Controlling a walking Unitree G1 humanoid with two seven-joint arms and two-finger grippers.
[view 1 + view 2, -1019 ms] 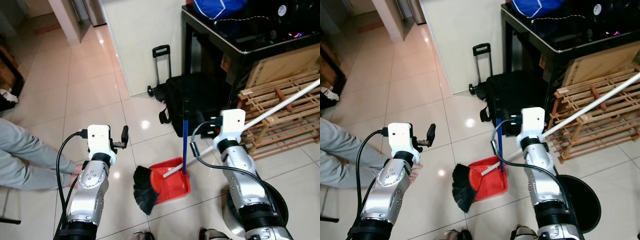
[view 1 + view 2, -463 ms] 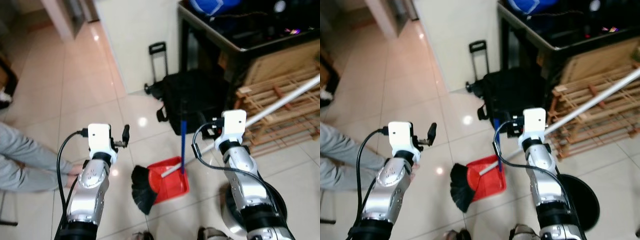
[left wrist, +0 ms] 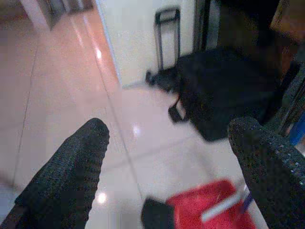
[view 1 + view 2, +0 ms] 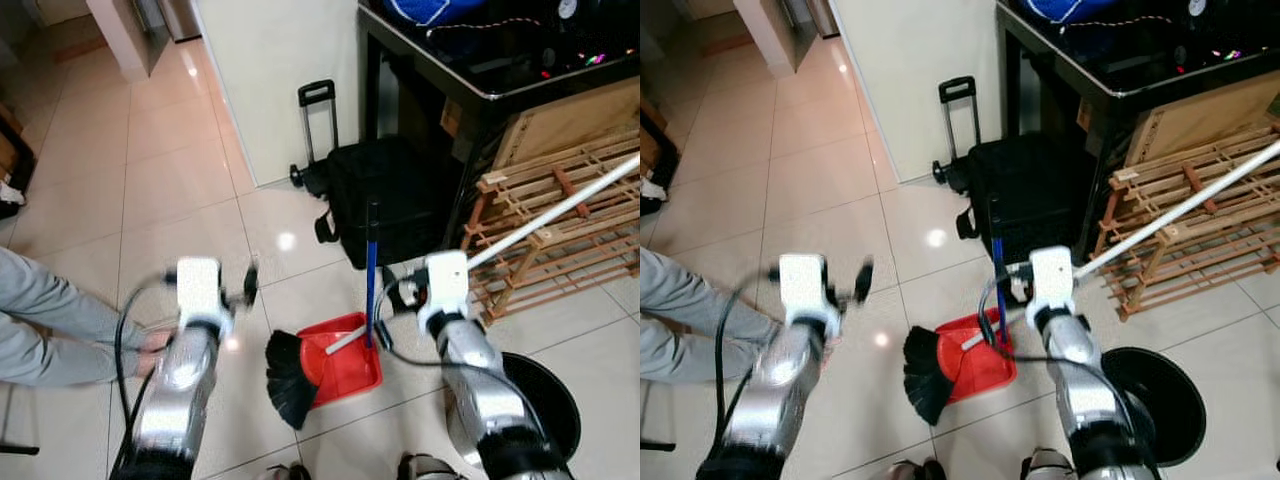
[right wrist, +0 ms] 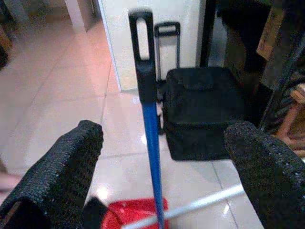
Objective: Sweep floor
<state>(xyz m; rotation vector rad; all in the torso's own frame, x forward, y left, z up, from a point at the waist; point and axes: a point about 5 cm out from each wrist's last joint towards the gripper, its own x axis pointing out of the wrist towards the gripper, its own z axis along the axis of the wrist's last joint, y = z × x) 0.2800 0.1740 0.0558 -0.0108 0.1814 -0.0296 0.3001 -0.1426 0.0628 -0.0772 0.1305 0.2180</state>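
Observation:
A red dustpan lies on the tiled floor, its blue handle standing upright with a black grip on top. A black broom head rests against the pan's left edge, and its white stick slants up to the right across the wooden rack. My right gripper is open just right of the blue handle. In the right wrist view the handle stands ahead, between the two fingers. My left gripper is open and blurred, hovering left of the pan. Its wrist view shows the pan below.
A black bag on a trolley stands behind the dustpan against the wall corner. A wooden rack and a black table are at the right. A person's grey-trousered leg and hand lie at the left. A metal bucket sits at lower right.
My right gripper has moved down and left, closer to the blue handle. The left arm is now motion-blurred. The camera has shifted slightly.

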